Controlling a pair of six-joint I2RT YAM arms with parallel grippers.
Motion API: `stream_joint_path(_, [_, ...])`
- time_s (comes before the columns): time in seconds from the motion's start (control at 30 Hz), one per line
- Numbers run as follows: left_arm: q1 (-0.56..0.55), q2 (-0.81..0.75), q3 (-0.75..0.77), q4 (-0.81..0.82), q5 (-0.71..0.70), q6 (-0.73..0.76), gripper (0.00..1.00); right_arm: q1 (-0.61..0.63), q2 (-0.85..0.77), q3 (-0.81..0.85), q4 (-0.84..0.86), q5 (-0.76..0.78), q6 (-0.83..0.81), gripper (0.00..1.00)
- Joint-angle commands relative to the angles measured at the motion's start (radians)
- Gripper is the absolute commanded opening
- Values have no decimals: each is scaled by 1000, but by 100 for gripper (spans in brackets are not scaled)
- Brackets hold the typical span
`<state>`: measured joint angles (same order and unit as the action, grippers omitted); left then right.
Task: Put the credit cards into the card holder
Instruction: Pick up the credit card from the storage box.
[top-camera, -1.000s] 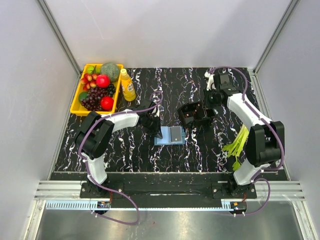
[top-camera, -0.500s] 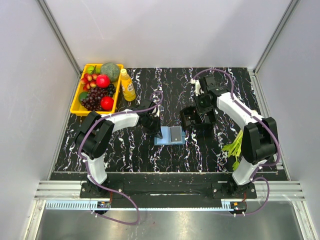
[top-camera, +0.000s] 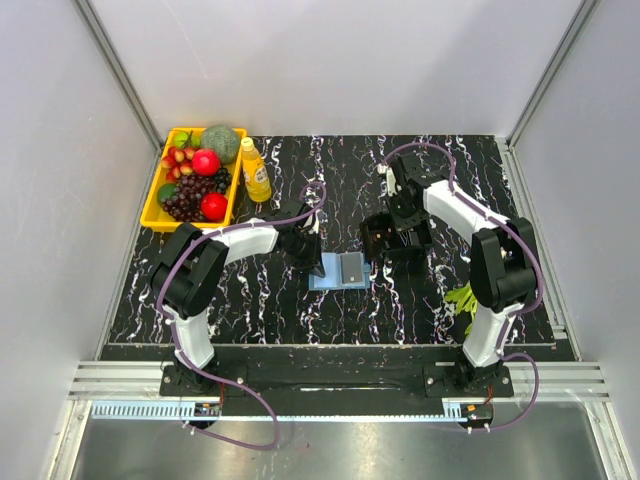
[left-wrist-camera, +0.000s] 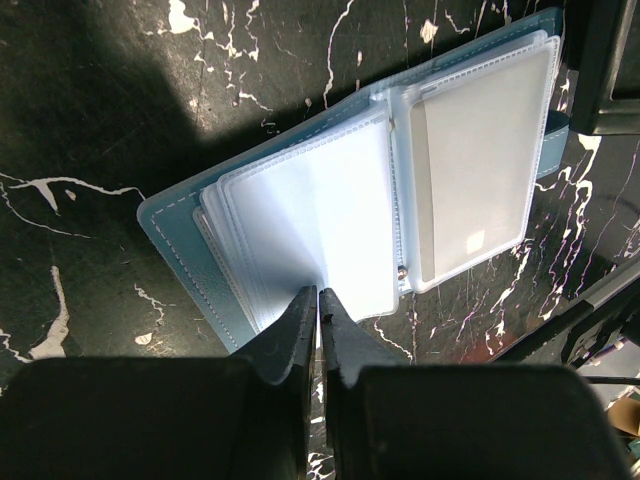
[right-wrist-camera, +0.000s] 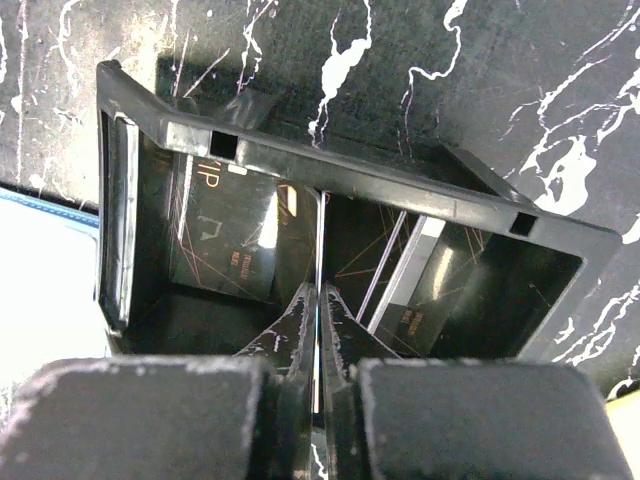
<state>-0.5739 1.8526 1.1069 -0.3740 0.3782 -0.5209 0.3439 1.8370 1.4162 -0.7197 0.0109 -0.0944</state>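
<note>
The right pincer (right-wrist-camera: 319, 292) has swung over from the back of the table (top-camera: 260, 300). Now it dips, nearly closed, into the black box (right-wrist-camera: 350, 165), where dark credit cards (right-wrist-camera: 225, 245) stand. The left pincer (left-wrist-camera: 319, 297) pinches a clear page of the open card holder (left-wrist-camera: 180, 235). I think grabbing a card comes next.

The black box (top-camera: 375, 236) blocks the far-right side of the card holder (top-camera: 326, 279).

Table as I see it from my desk: black marble-look top (top-camera: 250, 290) w/ white veins.
Far L corner: yellow plastic tray (top-camera: 152, 205) of fruit, orange juice bottle (top-camera: 255, 172) just beside it. Centre: open blue folding card holder (top-camera: 340, 272), black box-like plastic frame (top-camera: 375, 235) close behind. R side: green leafy stalks (top-camera: 462, 298).
</note>
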Motion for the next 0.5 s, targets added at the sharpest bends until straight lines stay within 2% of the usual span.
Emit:
stream_joint_path(0.0, [5,-3,10,0,-47,10,9,-5,22,47,-11,15,2,9])
stream_joint_path(0.27, [5,5,16,-2,-42,9,9,-6,-4,30,6,11,4,5])
stream_joint_path(0.33, [5,7,18,-2,-42,9,9,-9,-18,24,17,9,4,12])
stream_joint_path(0.47, [5,8,18,-2,-39,9,9,-14,-24,17,11,-5,2,19])
